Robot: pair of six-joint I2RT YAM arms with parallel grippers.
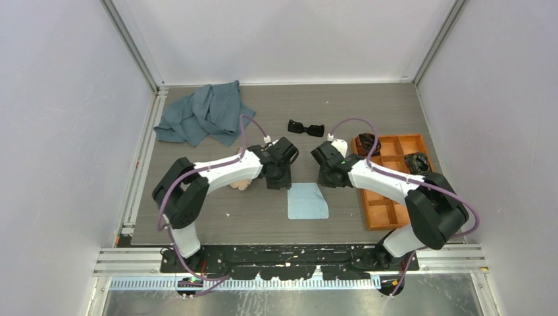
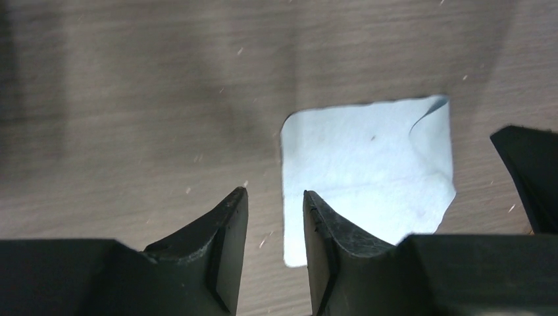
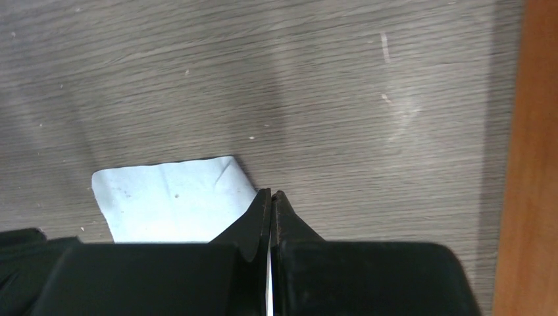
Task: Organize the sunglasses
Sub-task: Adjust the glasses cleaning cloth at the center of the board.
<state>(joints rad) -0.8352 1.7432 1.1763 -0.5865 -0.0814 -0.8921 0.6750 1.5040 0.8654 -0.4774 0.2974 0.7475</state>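
Cloth (image 1: 308,201) lies mid-frame; left gripper (image 2: 274,194) slightly open, empty; right gripper (image 3: 272,193) pressed closed; next probably fetch sunglasses (image 1: 306,127), upper centre

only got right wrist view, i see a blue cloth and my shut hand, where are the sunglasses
Observer: The sunglasses lie on the table, beyond the light blue cloth, with neither hand touching them.
Operator: left hand holding anything
Observer: No, the left hand is open and holds nothing, hovering at the cloth's far left corner.
Operator: whats in the orange thing on my right
Observer: That wooden tray holds two black coiled bundles toward its far end.
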